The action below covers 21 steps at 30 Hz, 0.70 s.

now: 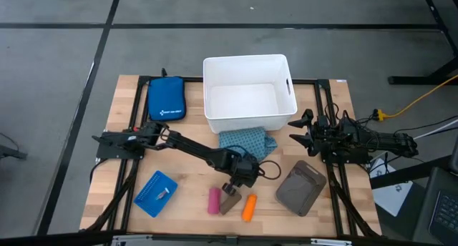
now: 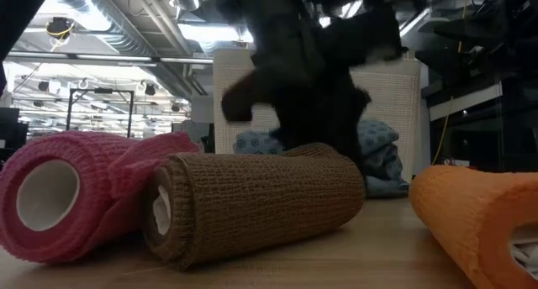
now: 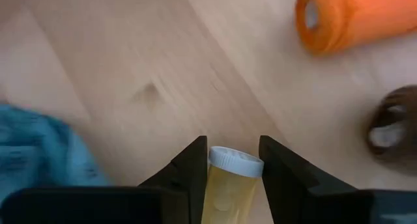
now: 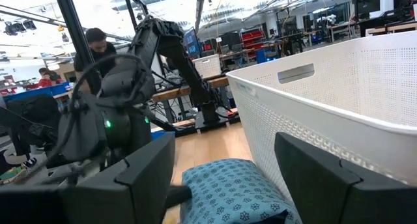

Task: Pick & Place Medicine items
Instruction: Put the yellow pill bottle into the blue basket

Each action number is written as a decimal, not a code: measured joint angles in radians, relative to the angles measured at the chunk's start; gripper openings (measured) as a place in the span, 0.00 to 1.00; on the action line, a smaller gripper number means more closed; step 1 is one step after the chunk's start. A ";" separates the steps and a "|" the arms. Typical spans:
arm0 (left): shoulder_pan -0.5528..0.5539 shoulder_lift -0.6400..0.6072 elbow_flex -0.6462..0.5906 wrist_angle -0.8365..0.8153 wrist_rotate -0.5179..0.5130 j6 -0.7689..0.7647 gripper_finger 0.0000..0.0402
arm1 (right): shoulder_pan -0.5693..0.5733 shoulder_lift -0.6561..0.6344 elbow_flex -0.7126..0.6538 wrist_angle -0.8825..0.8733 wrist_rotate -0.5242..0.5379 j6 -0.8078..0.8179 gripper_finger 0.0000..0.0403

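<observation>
- Amber plastic, capped in white, is seen clamped between the left gripper's (image 3: 231, 178) fingers (image 3: 189, 175): a small pill bottle (image 3: 229, 178), held low in the frame of the left wrist view above bare wooden table (image 1: 122, 131).
- Only a narrow pinch near the cap is visible, so the smooth bottle could be judged liable to slip or swivel if swung quickly toward the white basket (image 1: 211, 96) at upper centre of the high view.
- Three bandage rolls, pink (image 1: 214, 200), brown (image 1: 230, 201) and orange (image 1: 248, 207), are shown lying close together at lower centre, directly beneath the left arm; any of them might be nudged and rolled off the front edge.
- Teal patterned pack (image 1: 247, 141) is pictured against the basket's near wall, where it could be snagged on the way over.
- Right gripper (image 1: 299, 129) is held wide open and empty at centre right, near that pack; a crossing of paths is conceivable.
</observation>
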 joint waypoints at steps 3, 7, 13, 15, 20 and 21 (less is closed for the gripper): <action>-0.013 -0.061 0.002 -0.079 -0.021 -0.031 0.28 | 0.000 0.000 0.000 0.000 0.000 0.000 0.66; -0.038 -0.130 0.004 -0.217 -0.025 -0.123 0.28 | 0.000 0.000 0.000 0.000 0.000 0.000 0.66; -0.101 -0.228 0.005 -0.394 -0.008 -0.274 0.28 | 0.000 0.000 0.000 0.000 0.000 0.000 0.66; -0.126 -0.253 0.005 -0.445 0.013 -0.339 0.28 | 0.000 0.000 0.000 0.005 0.000 0.000 0.66; -0.206 -0.303 0.006 -0.528 0.027 -0.507 0.28 | 0.000 0.000 0.000 0.009 0.000 0.000 0.66; -0.224 -0.305 0.006 -0.545 0.027 -0.541 0.27 | 0.000 0.000 0.000 0.008 0.000 0.000 0.66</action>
